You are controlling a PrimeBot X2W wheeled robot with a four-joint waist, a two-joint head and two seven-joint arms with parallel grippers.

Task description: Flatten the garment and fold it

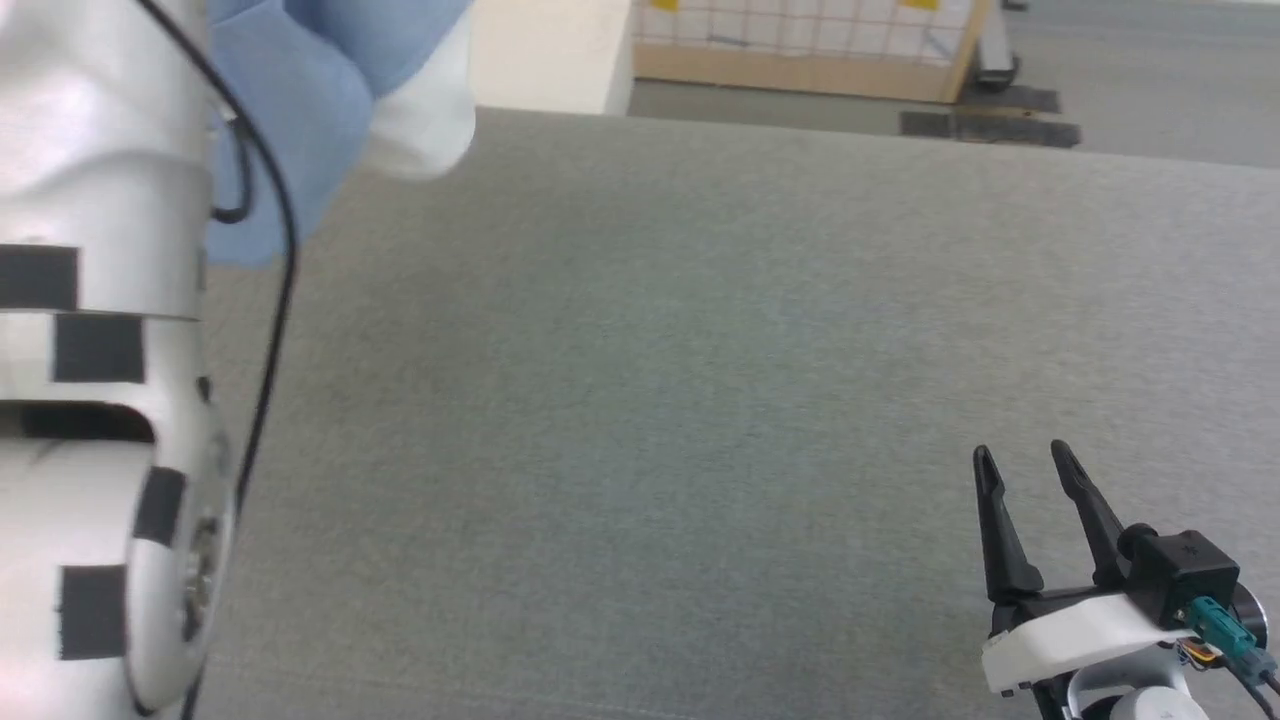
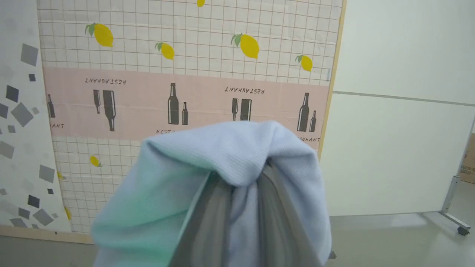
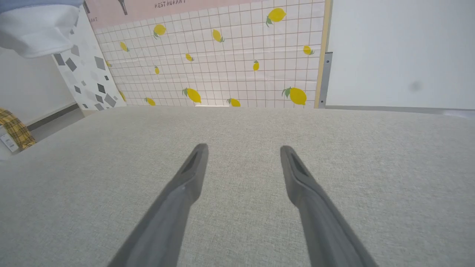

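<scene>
Neither flattening nor folding is done yet: the light blue shirt (image 2: pixel 167 193) hangs bunched over the left pincer (image 2: pixel 240 193), clamped between its fingers above the grey tabletop (image 1: pixel 650 400), well apart from the spread, empty right pincer (image 1: pixel 1022 452).

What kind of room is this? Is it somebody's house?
Probably a robot testing room, not a house: a big grey cloth-covered table, a freestanding lemon-printed screen, and a plain white partition on a wheeled foot.
</scene>
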